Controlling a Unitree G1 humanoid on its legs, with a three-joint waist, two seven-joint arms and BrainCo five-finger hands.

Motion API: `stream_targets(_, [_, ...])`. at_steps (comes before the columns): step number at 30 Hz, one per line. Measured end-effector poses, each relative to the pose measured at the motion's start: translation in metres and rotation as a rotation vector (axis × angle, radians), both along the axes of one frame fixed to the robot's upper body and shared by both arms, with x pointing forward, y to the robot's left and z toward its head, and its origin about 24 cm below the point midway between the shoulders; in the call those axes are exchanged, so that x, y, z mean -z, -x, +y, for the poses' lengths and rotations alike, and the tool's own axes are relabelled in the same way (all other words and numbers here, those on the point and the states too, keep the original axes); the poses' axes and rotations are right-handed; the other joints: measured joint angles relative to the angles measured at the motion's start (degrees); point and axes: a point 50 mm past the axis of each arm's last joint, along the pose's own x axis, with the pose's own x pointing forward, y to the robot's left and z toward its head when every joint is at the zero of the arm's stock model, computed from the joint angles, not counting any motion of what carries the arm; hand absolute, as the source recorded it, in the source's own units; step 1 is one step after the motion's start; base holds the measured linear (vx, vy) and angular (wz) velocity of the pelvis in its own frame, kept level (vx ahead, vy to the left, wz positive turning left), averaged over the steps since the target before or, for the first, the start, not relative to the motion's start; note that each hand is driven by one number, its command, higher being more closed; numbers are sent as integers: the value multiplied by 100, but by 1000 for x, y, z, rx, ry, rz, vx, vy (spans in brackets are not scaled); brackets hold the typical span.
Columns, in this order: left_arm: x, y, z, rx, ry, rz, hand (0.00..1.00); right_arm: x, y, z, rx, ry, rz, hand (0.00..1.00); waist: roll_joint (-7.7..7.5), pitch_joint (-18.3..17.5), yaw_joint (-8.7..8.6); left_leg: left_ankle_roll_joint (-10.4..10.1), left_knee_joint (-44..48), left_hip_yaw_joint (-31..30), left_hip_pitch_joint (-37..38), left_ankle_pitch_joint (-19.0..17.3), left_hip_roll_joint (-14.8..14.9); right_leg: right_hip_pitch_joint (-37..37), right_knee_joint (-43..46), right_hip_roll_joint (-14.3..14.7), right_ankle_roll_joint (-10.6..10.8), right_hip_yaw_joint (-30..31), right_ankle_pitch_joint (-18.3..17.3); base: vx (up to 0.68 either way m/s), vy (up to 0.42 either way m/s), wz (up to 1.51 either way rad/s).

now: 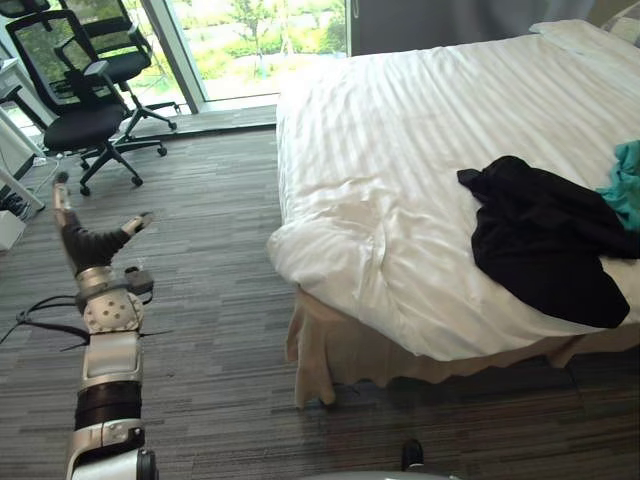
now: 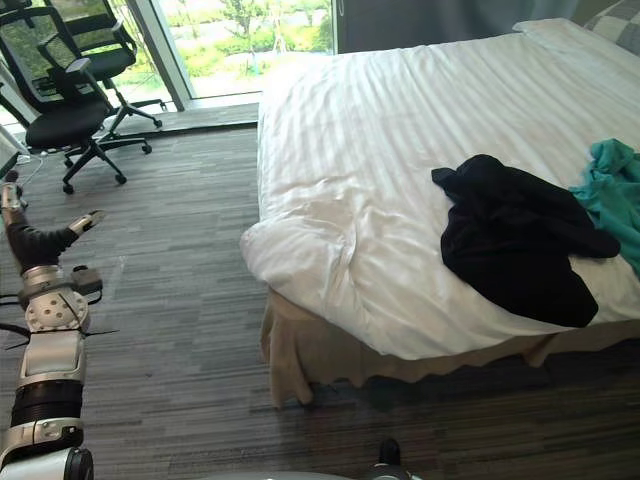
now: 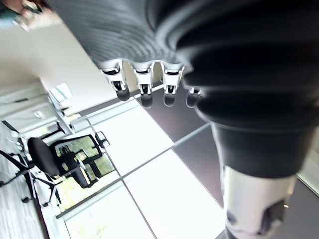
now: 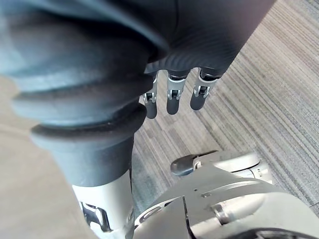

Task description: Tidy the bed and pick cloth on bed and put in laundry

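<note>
A black cloth [image 1: 548, 235] lies crumpled on the white bed [image 1: 400, 160], close to the bed's near edge. A teal cloth [image 1: 626, 185] lies beside it at the far right. My left hand [image 1: 85, 240] is raised over the carpet well to the left of the bed, fingers straight and thumb spread, holding nothing. The left wrist view shows its fingers [image 3: 143, 82] pointing toward the large window and the grey panel beside it. My right hand [image 4: 172, 92] hangs above the grey carpet, fingers relaxed and empty.
Two black office chairs [image 1: 75, 95] stand at the far left by a large window [image 1: 255, 40]. The bed's duvet is rumpled at its near left corner [image 1: 330, 250], with a beige skirt [image 1: 340, 350] below. Striped grey carpet [image 1: 210, 300] lies between me and the bed.
</note>
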Motion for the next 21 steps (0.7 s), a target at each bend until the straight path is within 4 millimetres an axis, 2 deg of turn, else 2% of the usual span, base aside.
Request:
stream_targets(2, [-9, -10, -14, 35, -54, -3, 0, 0, -2, 0, -4, 0, -6, 0, 9, 20, -115, -1, 10, 3, -83, -3, 3, -80, -17, 0, -28, 20, -21, -151, -62, -8])
stream_targets(7, [-21, -32, -34, 92, -101, 27, 0, -3, -11, -2, -27, 12, -42, 0, 111, 133, -291, -74, -15, 77, -260, 5, 39, -318, -14, 37, -23, 121, -7, -92, -68, -10])
stream_targets(8, [-28, -39, -42, 116, -127, 26, 0, -4, -15, -3, -30, 17, -52, 0, 133, 158, -293, -87, -11, 118, -366, 18, 45, -441, 4, 25, -29, 210, 30, -65, -53, -21])
stream_targets(11, [-64, -61, -64, 156, -195, -10, 0, -6, -33, -2, -40, 20, -94, 0, 84, 485, -308, -57, -6, 176, -639, 171, 22, -780, 10, 20, -44, 307, 236, -46, -46, -12])
stream_targets(13, [-82, -68, -71, 163, -211, -24, 0, -8, -40, 0, -39, 22, -117, 0, 45, 610, -316, -31, -6, 245, -755, 229, 15, -966, 10, 19, -64, 390, 304, -20, -38, -17])
stream_targets(15, [-101, -74, -72, 139, -226, -40, 0, -11, -50, 1, -40, 30, -150, 0, 25, 887, -425, -34, 10, 318, -870, 230, 17, -1082, 11, 20, -61, 469, 327, -34, -21, -18])
stream_targets(17, [-111, -76, -71, 117, -255, -43, 0, -12, -57, 5, -46, 21, -176, 0, 7, 979, -498, -33, 18, 355, -976, 230, 14, -1210, 12, 21, -51, 510, 339, -6, -13, -10])
stream_targets(21, [-155, -76, -77, 71, -408, -96, 0, -18, -70, 9, -12, 1, -260, 0, -106, 1526, -591, -34, 160, 506, -1210, 228, 21, -1513, 14, 43, -121, 672, 441, 15, -13, -14])
